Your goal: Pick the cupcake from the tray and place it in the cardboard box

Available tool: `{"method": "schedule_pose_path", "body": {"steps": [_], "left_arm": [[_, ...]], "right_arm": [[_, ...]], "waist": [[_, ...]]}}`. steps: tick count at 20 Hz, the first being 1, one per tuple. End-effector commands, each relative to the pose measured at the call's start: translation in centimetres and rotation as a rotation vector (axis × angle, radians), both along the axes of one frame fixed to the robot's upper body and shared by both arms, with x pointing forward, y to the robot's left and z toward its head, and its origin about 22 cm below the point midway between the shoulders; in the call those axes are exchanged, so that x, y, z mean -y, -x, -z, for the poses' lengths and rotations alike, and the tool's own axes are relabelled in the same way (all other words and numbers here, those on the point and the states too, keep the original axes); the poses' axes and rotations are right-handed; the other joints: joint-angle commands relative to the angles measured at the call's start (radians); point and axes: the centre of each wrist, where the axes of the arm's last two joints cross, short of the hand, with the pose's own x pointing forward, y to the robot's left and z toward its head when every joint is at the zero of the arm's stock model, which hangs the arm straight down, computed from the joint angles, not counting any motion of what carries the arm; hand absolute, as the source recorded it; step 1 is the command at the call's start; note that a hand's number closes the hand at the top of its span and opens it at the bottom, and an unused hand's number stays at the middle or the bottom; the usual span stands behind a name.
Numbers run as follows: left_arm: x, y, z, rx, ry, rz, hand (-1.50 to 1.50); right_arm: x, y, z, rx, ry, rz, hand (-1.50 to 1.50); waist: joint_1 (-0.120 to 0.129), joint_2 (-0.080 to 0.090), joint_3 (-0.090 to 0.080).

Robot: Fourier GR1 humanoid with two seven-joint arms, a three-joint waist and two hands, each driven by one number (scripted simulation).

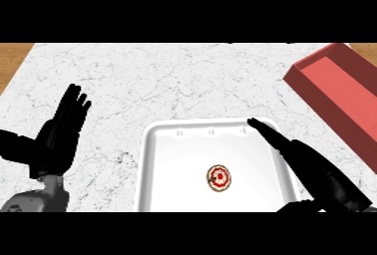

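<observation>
White marble counter [162, 74], wood strip at the far left. Left hand [63, 132] open, fingers up, resting left of the tray, out of play. White tray [184, 137] in the centre, with the cupcake [218, 178] in its lower middle and nothing beside it. Right hand [309, 162] open, fingers straight, over the tray's right rim, not touching the cupcake. Suggest: swing left and down, curl round its sides, lift above the rim. Red box [331, 84] far right, top open. Only the tray rim and the box wall stand in the way.

White marble counter [169, 74] with grey veins; wooden surface [15, 57] at far corners.
</observation>
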Motion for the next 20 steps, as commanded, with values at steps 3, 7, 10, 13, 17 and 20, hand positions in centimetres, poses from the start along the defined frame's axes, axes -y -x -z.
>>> {"method": "schedule_pose_path", "body": {"steps": [3,7,10,13,17,20], "left_arm": [[-0.5,0.1,-0.5,-0.003,0.015,-0.014,0.0],[0.4,-0.3,0.4,-0.002,0.003,-0.001,0.0],[-0.8,1.5,0.5,0.005,0.004,-0.012,0.0],[-0.3,-1.8,0.2,0.01,0.012,0.003,0.0],[0.2,-0.2,-0.4,0.017,0.0,-0.009,0.0],[0.8,0.3,-0.5,0.002,-0.002,-0.008,0.0]], "right_arm": [[-3.1,-0.2,2.9,-0.033,0.013,0.01,-1.5],[-2.6,-0.4,2.9,-0.005,0.019,0.047,-1.5],[-2.6,-1.8,3.6,0.003,0.02,0.052,-1.5],[-3.7,0.4,3.7,-0.027,0.014,0.039,-1.5],[-2.2,0.1,5.4,-0.04,0.015,0.019,-1.5],[-4.0,0.5,5.3,-0.046,0.027,0.028,-1.5]], "waist": [[0.002,0.0,0.0],[-0.002,0.0,0.0],[0.002,0.0,0.0],[-0.005,0.0,0.0],[-0.003,0.0,0.0],[-0.002,-0.001,0.0]]}}
